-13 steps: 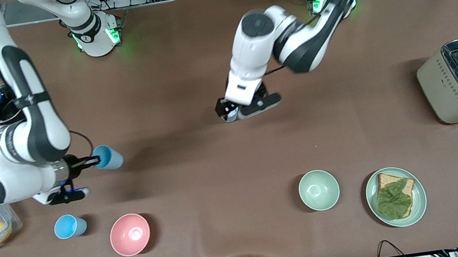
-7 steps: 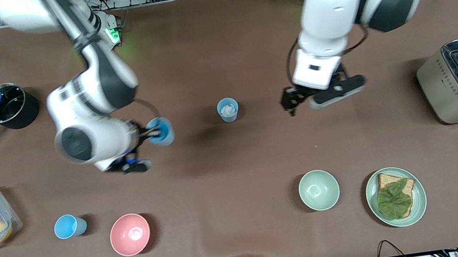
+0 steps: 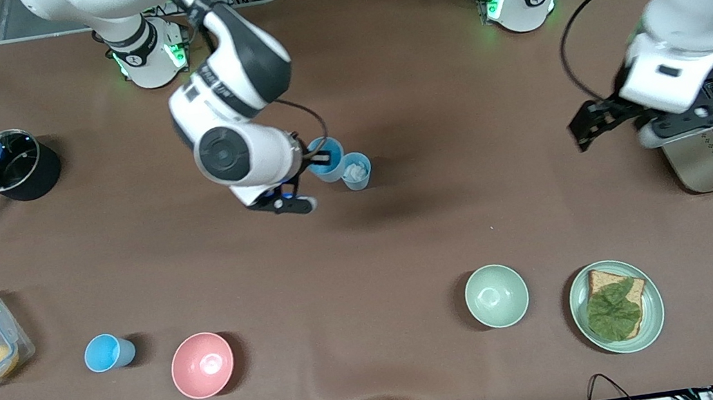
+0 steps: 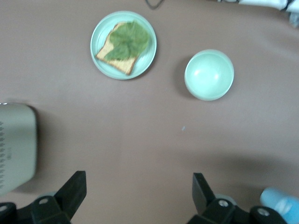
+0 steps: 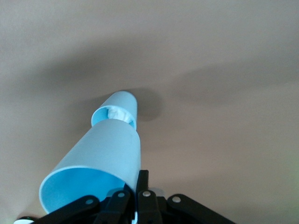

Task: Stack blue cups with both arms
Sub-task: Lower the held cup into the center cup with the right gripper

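Near the table's middle, toward the edge with the robot bases: right gripper [image 3: 316, 159] clenched on the rim of the sky-blue cup [image 3: 326, 159], carried in the air, mouth back toward the wrist, base aimed at the pale cup [image 3: 356, 171] just beside it, upright with white bits inside. Left gripper [image 3: 604, 127] released, empty, moving up and away by the toaster [image 3: 704, 144]. Third blue cup [image 3: 108, 351] near the front edge.

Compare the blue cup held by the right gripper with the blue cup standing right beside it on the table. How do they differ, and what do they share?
The held cup is gripped at its rim by the right gripper, above the table; the standing cup rests upright, untouched. The held cup is brighter sky-blue and looks empty; the standing cup is paler, with white bits inside. Both are small, tapered and handleless.
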### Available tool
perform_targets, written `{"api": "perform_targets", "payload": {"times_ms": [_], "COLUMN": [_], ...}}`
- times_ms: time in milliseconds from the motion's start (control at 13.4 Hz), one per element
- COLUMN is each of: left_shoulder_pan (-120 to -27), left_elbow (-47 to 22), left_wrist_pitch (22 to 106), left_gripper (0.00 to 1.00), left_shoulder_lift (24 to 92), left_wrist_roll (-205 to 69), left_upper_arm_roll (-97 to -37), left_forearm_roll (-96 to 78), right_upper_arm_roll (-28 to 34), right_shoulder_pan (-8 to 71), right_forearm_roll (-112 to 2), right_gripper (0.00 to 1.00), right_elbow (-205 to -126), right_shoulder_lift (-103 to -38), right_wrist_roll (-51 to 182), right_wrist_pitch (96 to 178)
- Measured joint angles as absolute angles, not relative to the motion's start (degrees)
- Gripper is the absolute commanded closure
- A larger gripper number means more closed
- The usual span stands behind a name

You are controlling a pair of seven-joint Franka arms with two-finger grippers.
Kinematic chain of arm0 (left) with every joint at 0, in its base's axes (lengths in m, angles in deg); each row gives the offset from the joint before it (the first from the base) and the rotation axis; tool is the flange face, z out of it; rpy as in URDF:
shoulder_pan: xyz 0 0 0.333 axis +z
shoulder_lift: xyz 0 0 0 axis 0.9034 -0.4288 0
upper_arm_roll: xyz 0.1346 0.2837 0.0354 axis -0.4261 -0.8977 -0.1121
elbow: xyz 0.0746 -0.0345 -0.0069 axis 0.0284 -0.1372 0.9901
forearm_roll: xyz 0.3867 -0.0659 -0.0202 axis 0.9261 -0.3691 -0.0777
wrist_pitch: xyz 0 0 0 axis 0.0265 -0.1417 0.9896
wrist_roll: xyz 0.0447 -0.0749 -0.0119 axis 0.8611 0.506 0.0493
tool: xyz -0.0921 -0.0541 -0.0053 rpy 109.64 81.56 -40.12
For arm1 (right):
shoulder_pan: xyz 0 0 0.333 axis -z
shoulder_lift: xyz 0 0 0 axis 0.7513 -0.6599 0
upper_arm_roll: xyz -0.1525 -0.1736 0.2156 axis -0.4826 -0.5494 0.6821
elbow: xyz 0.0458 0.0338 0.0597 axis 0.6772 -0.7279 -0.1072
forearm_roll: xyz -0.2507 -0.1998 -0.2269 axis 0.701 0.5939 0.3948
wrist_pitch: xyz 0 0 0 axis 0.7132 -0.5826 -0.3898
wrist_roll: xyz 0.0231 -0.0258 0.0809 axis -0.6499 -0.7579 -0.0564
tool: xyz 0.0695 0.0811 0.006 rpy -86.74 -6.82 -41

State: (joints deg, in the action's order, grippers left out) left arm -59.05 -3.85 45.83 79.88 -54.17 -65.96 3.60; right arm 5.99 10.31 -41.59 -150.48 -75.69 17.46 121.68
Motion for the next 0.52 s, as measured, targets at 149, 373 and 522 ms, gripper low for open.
{"api": "perform_targets", "payload": {"times_ms": [149, 373, 522], "left_shoulder_pan": [-61.16, -61.69, -61.86], "left_elbow": [-3.66, -3.66, -3.83], "left_wrist_pitch": [40.91, 33.89, 32.29], "left_gripper": [0.0, 0.0, 0.0], "left_shoulder_lift": [82.09, 85.33, 86.46], "left_wrist_roll": [-61.83, -66.74, -66.98], "left_upper_arm_roll": [-72.64, -76.44, -76.9], "left_forearm_roll": [1.51, 1.07, 1.07], "right_upper_arm_roll": [5.97, 5.98, 5.93], "right_shoulder_pan": [8.34, 5.02, 3.75], "right_forearm_roll": [-41.62, -41.49, -41.22], "right_gripper": [1.0, 1.0, 1.0], "right_elbow": [-150.93, -152.65, -153.4], "right_shoulder_lift": [-76.61, -78.38, -79.48], "right_wrist_roll": [15.77, 12.53, 11.47], "right_wrist_pitch": [123.42, 127.15, 128.14]}}
